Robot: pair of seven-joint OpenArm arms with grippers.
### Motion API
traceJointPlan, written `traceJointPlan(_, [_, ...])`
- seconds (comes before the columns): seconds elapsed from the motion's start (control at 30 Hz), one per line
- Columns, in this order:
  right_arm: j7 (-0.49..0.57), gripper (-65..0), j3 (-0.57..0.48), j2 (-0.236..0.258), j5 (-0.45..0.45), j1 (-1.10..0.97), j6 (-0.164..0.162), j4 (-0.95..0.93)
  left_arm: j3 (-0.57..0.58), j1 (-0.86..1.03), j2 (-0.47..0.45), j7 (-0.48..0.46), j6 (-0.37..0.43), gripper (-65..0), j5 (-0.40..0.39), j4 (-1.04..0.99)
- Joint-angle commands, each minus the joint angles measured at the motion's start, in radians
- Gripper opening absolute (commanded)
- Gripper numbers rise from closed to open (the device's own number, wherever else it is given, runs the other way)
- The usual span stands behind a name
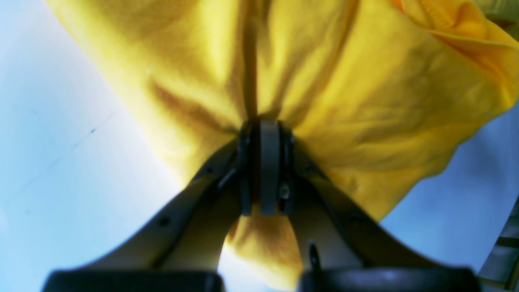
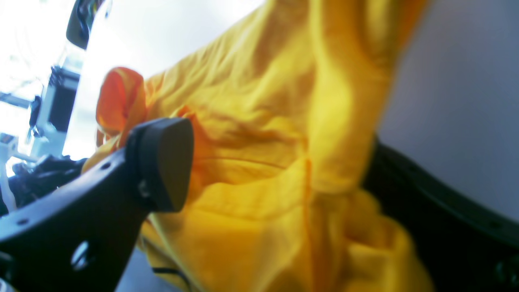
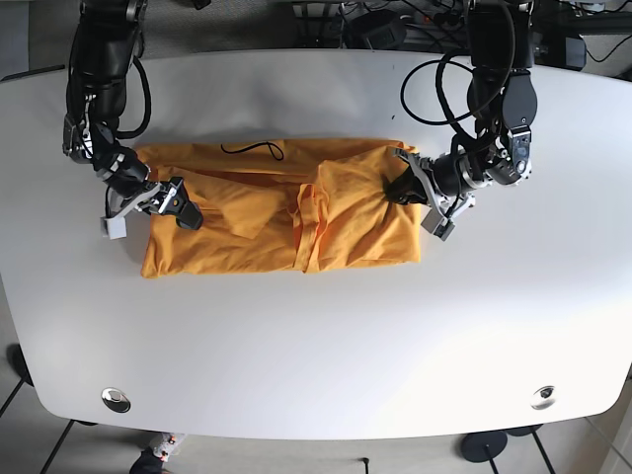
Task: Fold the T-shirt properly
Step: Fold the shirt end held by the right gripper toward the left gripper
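The yellow T-shirt (image 3: pixel 267 232) lies partly folded on the white table (image 3: pixel 316 326), with a doubled ridge near its middle. My left gripper (image 3: pixel 400 188) is at the shirt's right edge; in the left wrist view it (image 1: pixel 265 129) is shut on a pinch of the yellow cloth (image 1: pixel 344 81). My right gripper (image 3: pixel 183 212) is at the shirt's left edge. In the right wrist view its jaws (image 2: pixel 284 174) stand wide apart, with bunched yellow cloth (image 2: pixel 263 101) lying between the black fingers (image 2: pixel 162 162).
A thin black cord (image 3: pixel 252 150) lies on the shirt's far edge. Cables and equipment (image 3: pixel 395 20) crowd the table's far side. Two metal discs (image 3: pixel 116 398) (image 3: pixel 543 397) sit near the front corners.
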Motion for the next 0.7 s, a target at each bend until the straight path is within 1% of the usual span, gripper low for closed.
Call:
traceJointPlan(0.03, [-0.046,-15.2,-0.013,0.008,-0.037,0.001,-0.02,0.019,-0.004,-0.013,-0.008,-0.012,-0.007,-64.0,-0.008,0.018])
traceJointPlan(0.07, [-0.046,-17.4,-0.011,0.008,-0.037,0.006,-0.02,0.017,-0.004,-0.013,-0.008,-0.012,-0.007,-64.0,-0.01,0.019])
traceJointPlan(0.1, [-0.044,-22.8,-0.011,0.008,-0.037,0.007,-0.02,0.017,-0.004,-0.013,-0.008,-0.012,-0.007,-64.0,-0.01,0.019])
traceJointPlan(0.13, [-0.038,-31.1,-0.011,0.008,-0.037,0.007,-0.02,0.016,-0.004,-0.013,-0.008,-0.012,-0.007,-64.0,-0.01,0.019])
traceJointPlan(0.17, [-0.026,-41.5,-0.015,0.009,-0.037,0.007,-0.02,0.017,-0.004,-0.013,-0.008,-0.012,-0.007,-64.0,-0.01,0.019])
traceJointPlan(0.2, [-0.012,-58.5,-0.018,0.014,-0.037,0.009,-0.02,0.017,-0.004,-0.013,-0.008,-0.012,-0.007,-64.0,-0.008,0.019])
traceJointPlan(0.23, [-0.009,-64.5,-0.018,0.015,-0.037,0.009,-0.02,0.017,-0.004,-0.013,-0.008,-0.012,-0.007,-64.0,-0.01,0.019])
traceJointPlan(0.27, [-0.009,-60.7,-0.013,0.015,-0.037,0.009,-0.02,0.023,-0.004,-0.013,-0.008,-0.012,-0.007,-64.0,-0.01,0.016])
traceJointPlan(0.33, [-0.012,-63.4,-0.011,0.023,-0.037,-0.01,-0.026,0.118,-0.001,-0.013,-0.005,-0.011,-0.007,-64.0,-0.01,0.016])
traceJointPlan(0.37, [-0.012,-63.1,-0.013,0.032,-0.037,-0.033,-0.05,0.168,-0.001,-0.013,-0.004,-0.011,-0.007,-64.0,-0.01,0.016])
traceJointPlan(0.4, [-0.012,-63.1,-0.015,0.032,-0.037,-0.052,-0.093,0.227,-0.001,-0.013,-0.002,-0.011,-0.007,-64.0,-0.008,0.016])
traceJointPlan(0.43, [-0.014,-63.1,-0.016,0.037,-0.035,-0.076,-0.165,0.323,0.0,-0.013,-0.002,-0.009,-0.007,-64.0,-0.01,0.016])
traceJointPlan(0.5, [-0.047,-63.1,-0.018,0.037,-0.035,-0.111,-0.241,0.476,0.0,-0.012,-0.001,-0.009,-0.007,-64.0,-0.01,0.013])
traceJointPlan(0.53, [-0.066,-63.1,-0.018,0.037,-0.035,-0.117,-0.254,0.531,0.0,-0.012,-0.001,-0.009,-0.007,-64.0,-0.01,0.013])
traceJointPlan(0.6, [-0.109,-63.1,-0.019,0.032,-0.035,-0.12,-0.268,0.632,0.002,-0.012,0.002,-0.009,-0.007,-64.0,-0.01,0.013])
traceJointPlan(0.63, [-0.133,-63.1,-0.021,0.031,-0.035,-0.118,-0.274,0.692,0.002,-0.012,0.019,-0.009,-0.007,-64.0,-0.005,0.013])
traceJointPlan(0.7, [-0.162,-63.1,-0.039,0.028,-0.037,-0.114,-0.276,0.78,0.002,-0.012,0.028,-0.009,-0.007,-64.0,-0.003,0.013])
